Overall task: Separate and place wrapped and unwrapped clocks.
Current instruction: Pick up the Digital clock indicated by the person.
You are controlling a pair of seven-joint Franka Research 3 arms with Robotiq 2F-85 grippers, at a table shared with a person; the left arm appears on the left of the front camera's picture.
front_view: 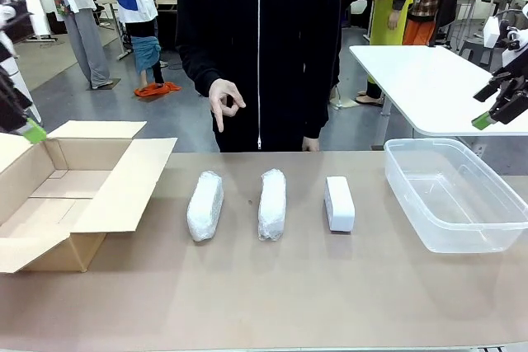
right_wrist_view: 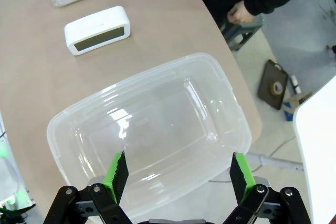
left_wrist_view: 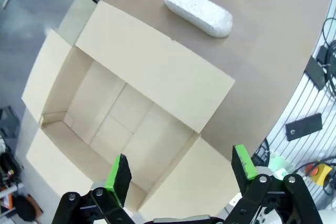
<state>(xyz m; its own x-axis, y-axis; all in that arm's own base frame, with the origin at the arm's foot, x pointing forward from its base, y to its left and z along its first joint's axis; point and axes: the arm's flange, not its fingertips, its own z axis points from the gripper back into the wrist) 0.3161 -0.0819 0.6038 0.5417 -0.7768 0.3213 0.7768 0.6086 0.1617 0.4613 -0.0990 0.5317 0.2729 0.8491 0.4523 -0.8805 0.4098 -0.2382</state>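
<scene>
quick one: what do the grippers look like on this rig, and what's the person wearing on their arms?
The left gripper and right gripper match: black jointed linkages with silver pins, and two slim black fingers faced with bright green pads. The person wears a black zip-up top with long black sleeves.

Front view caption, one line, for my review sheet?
Two wrapped clocks and a bare clock lie between an open box and a clear bin.
</scene>
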